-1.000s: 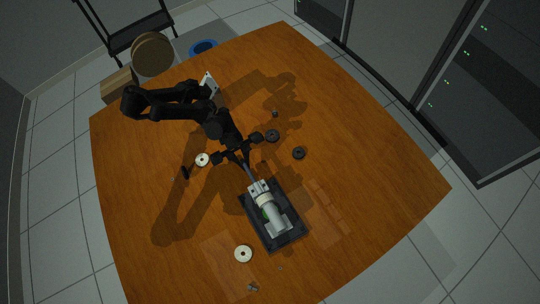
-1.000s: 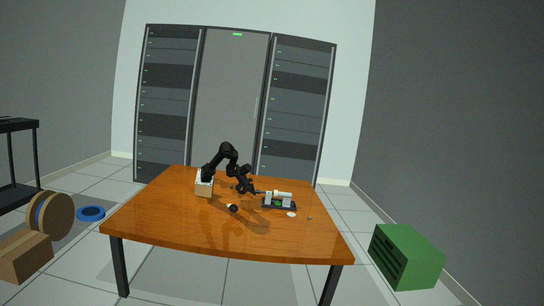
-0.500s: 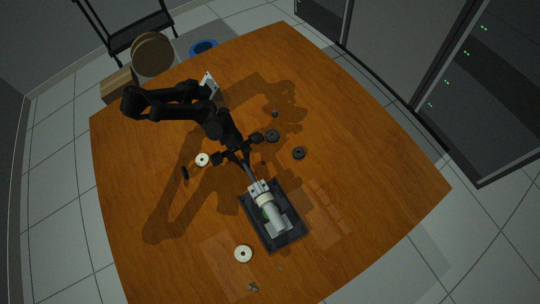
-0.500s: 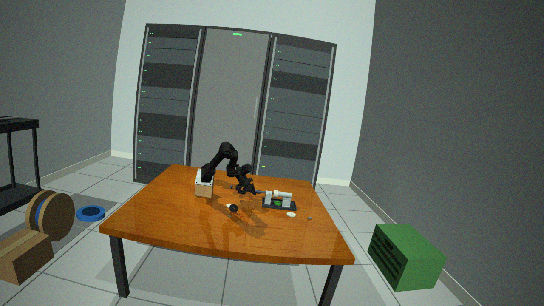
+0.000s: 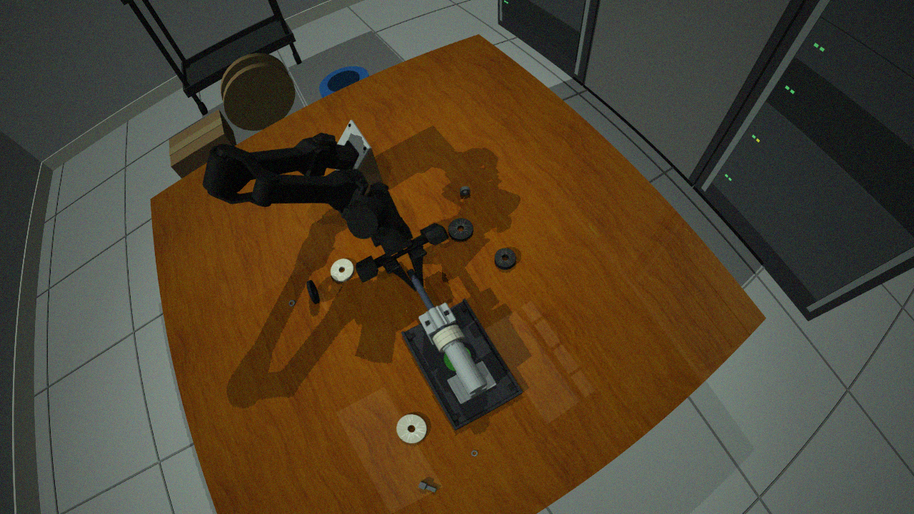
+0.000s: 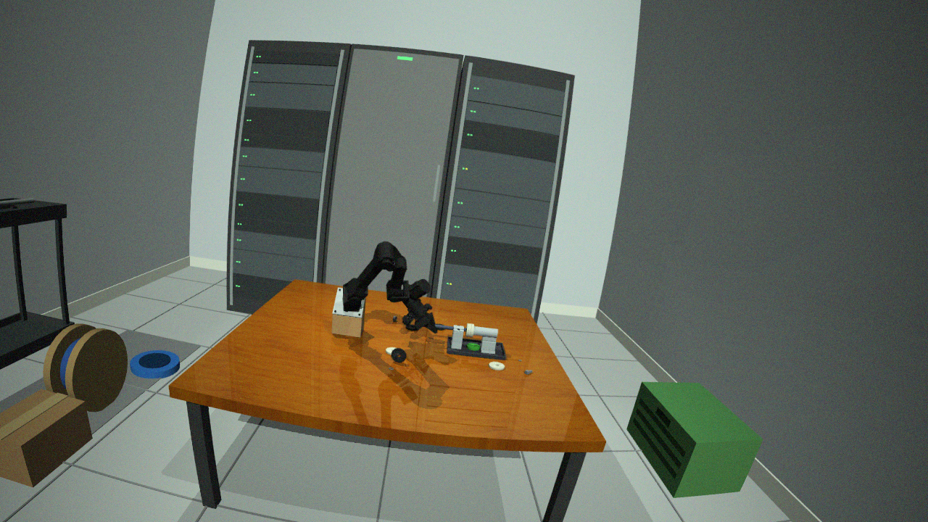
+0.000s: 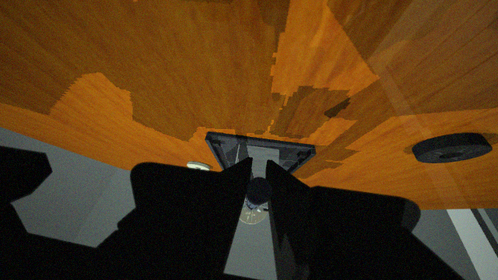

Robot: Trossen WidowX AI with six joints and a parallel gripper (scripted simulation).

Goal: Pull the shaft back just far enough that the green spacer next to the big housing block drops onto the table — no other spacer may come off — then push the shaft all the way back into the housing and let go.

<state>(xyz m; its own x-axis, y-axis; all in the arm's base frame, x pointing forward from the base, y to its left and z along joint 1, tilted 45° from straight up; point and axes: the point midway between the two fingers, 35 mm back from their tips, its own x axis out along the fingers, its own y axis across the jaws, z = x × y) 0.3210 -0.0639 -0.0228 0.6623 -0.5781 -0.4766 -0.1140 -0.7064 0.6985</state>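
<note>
My gripper (image 5: 416, 281) (image 6: 433, 327) (image 7: 259, 163) is shut on the grey-blue shaft (image 5: 423, 295) (image 6: 444, 327), near its outer end. The shaft runs into a light grey upright block (image 5: 436, 320) (image 6: 457, 338). Behind that block, a cream ring (image 5: 448, 336) (image 6: 470, 329) sits in line against the grey cylindrical housing (image 5: 467, 368) (image 6: 485, 331). The green spacer (image 5: 449, 360) (image 6: 473, 346) lies low in the dark tray (image 5: 483, 340) (image 7: 261, 138), under the housing and partly hidden by it. The shaft's inner end is hidden.
White discs (image 5: 341, 269) (image 5: 410, 428) lie left of the gripper and beside the tray. Black discs (image 5: 460, 229) (image 5: 505, 258) lie to the right; another black disc (image 5: 312, 292) stands on edge at left. A bolt (image 5: 427, 487) and small nuts (image 5: 474, 452) (image 5: 292, 303) also lie about.
</note>
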